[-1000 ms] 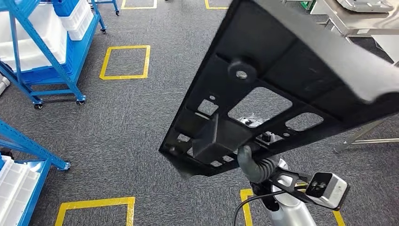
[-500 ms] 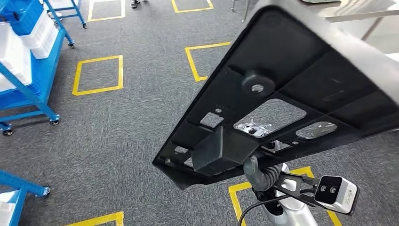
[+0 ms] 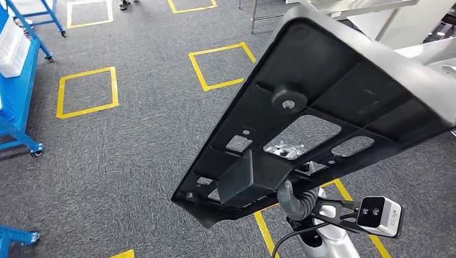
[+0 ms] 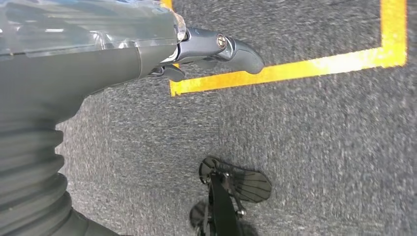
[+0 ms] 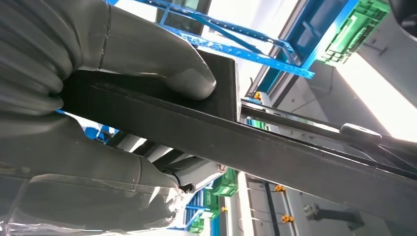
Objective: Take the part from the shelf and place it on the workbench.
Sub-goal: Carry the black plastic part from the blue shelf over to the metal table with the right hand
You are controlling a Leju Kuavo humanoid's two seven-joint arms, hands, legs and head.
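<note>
The part (image 3: 328, 102) is a large flat black plastic panel with ribs, cut-outs and a round boss, held tilted high in front of me. My right hand (image 3: 294, 198) grips it from below near its lower end, by a boxy block. In the right wrist view the part (image 5: 275, 147) runs across as a dark bar, and the right hand (image 5: 93, 98) clamps it with the thumb pressed on the block. My left hand (image 4: 98, 54) hangs over the carpet, holding nothing, its fingers (image 4: 221, 46) loosely extended. The metal workbench (image 3: 371, 6) shows at the far right, behind the part.
A blue wheeled shelf cart (image 3: 19, 80) with white bins stands at the left edge. Another blue frame foot (image 3: 16, 235) is at the lower left. Yellow taped squares (image 3: 86, 91) mark the grey carpet. A workbench leg (image 3: 253, 12) stands at the far middle.
The whole view has swung: the blue shelves slid off to the left and the floor squares shifted, so the camera turned right. The part stays in my right hand's grip.
</note>
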